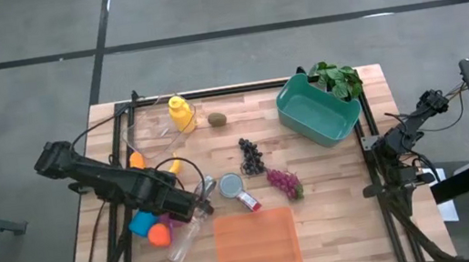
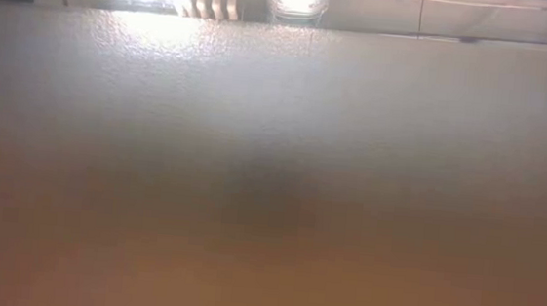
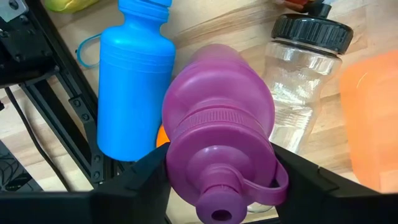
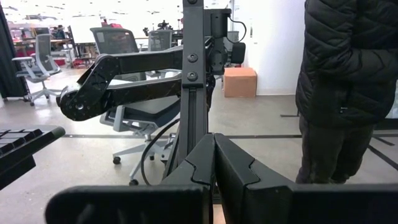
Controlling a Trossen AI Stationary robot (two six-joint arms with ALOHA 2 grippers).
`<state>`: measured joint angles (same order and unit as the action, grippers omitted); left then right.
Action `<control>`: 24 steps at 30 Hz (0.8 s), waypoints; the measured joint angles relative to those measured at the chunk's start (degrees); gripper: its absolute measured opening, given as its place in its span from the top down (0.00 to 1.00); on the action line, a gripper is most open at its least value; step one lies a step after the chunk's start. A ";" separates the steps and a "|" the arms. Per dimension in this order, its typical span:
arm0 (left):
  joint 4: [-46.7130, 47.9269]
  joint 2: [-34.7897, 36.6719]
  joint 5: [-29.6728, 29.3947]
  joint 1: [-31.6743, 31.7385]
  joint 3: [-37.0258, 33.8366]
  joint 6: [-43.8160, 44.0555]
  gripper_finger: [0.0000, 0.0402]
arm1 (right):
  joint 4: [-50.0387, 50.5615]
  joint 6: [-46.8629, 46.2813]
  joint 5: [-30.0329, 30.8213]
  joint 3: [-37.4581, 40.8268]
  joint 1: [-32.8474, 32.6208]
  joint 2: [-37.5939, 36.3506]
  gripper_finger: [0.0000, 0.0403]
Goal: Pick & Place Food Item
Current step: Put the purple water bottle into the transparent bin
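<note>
Purple bottle (image 3: 217, 146) sits clamped between the left gripper (image 3: 221, 177) fingers, beside one blue bottle (image 3: 134, 81) and one clear bottle (image 3: 301, 74). On the wooden table (image 1: 336, 199) I count two bunches of grapes, dark (image 1: 251, 156) and red (image 1: 285, 182), one kiwi (image 1: 216, 120), one yellow bottle (image 1: 181, 114), one teal bin (image 1: 318, 108), one orange tray (image 1: 257, 243). Just inside the table's right edge, the right gripper (image 4: 214, 162) is closed on nothing. Behind: office chairs (image 4: 115, 43), a person in a dark jacket (image 4: 348, 62).

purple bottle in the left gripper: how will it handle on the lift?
Purple bottle looks like smooth rounded plastic, so it may slip or twist between the left gripper fingers. It is gripped near the cap end, so the body could sag. Probably light; its contents cannot be seen.
</note>
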<state>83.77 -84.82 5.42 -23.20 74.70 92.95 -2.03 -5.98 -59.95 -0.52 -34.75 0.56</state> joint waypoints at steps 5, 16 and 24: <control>0.01 0.00 0.12 0.02 0.47 -0.03 0.47 | 0.00 0.01 -0.01 -0.01 0.01 0.00 0.98; 6.39 0.72 0.12 0.42 6.32 0.03 0.47 | -0.01 0.00 -0.01 -0.01 -0.01 0.00 0.98; 6.29 3.57 -2.01 2.66 8.02 0.04 0.47 | 0.00 0.01 -0.01 0.00 -0.01 0.00 0.98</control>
<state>90.05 -81.25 3.41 -20.54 82.72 92.99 -2.03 -5.98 -59.96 -0.52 -34.76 0.56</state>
